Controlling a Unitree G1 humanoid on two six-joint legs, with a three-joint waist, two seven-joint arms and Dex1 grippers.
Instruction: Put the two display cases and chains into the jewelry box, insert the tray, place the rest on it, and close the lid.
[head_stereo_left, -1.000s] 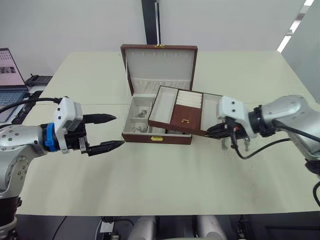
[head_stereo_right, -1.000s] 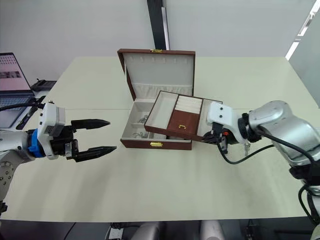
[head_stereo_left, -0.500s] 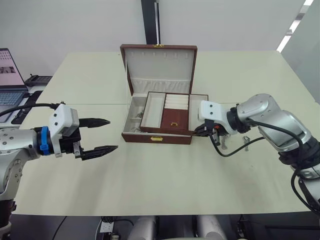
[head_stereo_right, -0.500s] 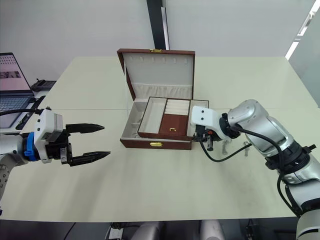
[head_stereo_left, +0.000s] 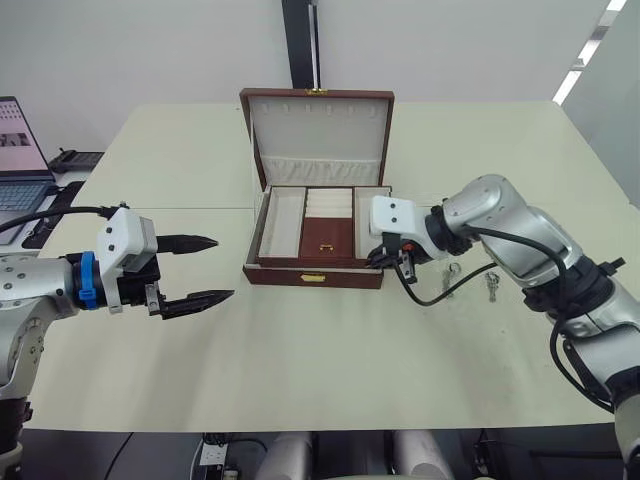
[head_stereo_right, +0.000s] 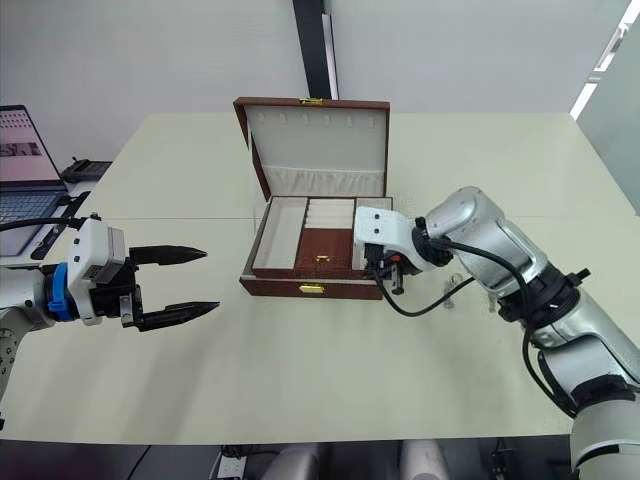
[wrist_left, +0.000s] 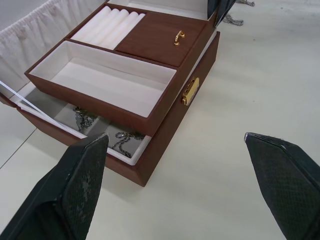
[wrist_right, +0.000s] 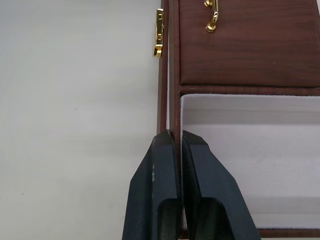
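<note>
Pale table (head_stereo_left: 330, 350), grey wall behind, laptop (head_stereo_left: 22, 165) off the left edge. Jewelry box (head_stereo_left: 315, 272) sits mid-table, lid (head_stereo_left: 320, 135) upright. Tray (head_stereo_left: 320, 225), a second ago tilted and overhanging the box's right side, now lies level and square over the box opening; left wrist view shows it not fully sunk, chains (wrist_left: 122, 140) visible beneath. Right gripper (wrist_right: 178, 145) has moved left with it, fingers pinched on the tray's front wall near its right corner. Left gripper (head_stereo_left: 205, 270) hovers left of the box, fingers spread, grasping nothing. Two silver trinkets (head_stereo_left: 470, 282) lie right of the box.
</note>
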